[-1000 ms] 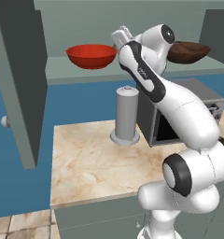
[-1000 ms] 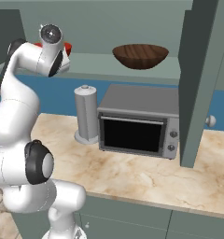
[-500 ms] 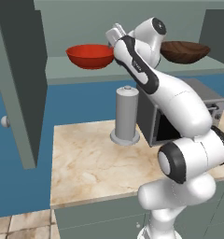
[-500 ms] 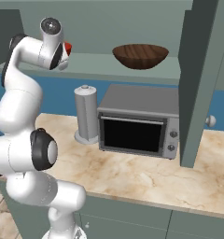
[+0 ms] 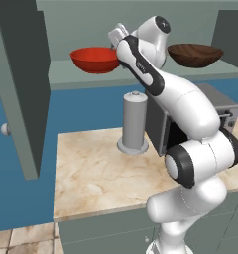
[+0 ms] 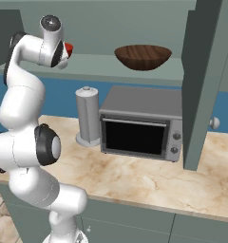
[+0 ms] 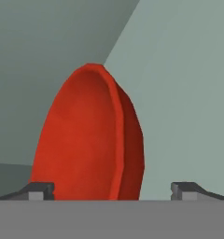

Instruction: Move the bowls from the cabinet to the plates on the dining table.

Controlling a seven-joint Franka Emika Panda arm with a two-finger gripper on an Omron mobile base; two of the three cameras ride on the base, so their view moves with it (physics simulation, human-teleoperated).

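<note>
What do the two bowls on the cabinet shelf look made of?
Red bowl: looks like glazed ceramic or plastic, uniformly red with a soft sheen; which one is unclear. Brown bowl: looks like wood, with dark streaky grain lines and a duller finish.

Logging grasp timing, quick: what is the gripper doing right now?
Gripper: open, jaws spread wide on either side of the red bowl on the cabinet shelf, holding nothing yet.

arm: raised, reaching forward | gripper (image 7: 112, 191): jaws wide apart
</note>
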